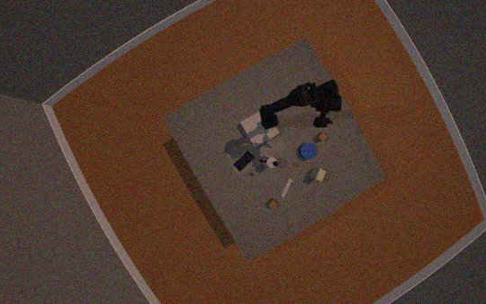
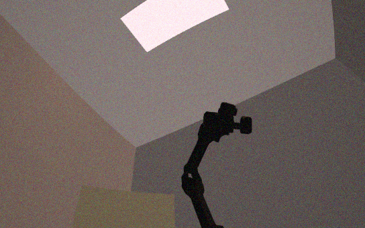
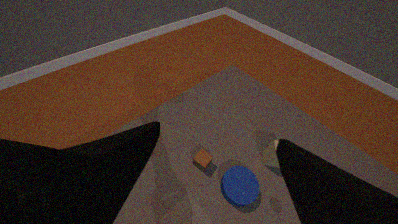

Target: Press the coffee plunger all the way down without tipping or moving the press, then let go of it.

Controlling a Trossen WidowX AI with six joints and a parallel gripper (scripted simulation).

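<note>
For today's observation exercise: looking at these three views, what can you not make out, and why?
- Coffee press: top view, too small and grainy to read plunger height.
- Table and objects: exterior view, cut off below the frame; only the arm shows.
- Cream block: wrist view, partly hidden behind a dark finger.

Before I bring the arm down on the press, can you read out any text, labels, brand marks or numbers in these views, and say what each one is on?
None: no readable text, label, brand or number in any view.
Round blue disc: plain, no marking.
Small orange-brown block: plain faces.
Small coffee press with dark plunger knob: too small and grainy to show any label.
Black arm with open tool: no marking visible.
</note>
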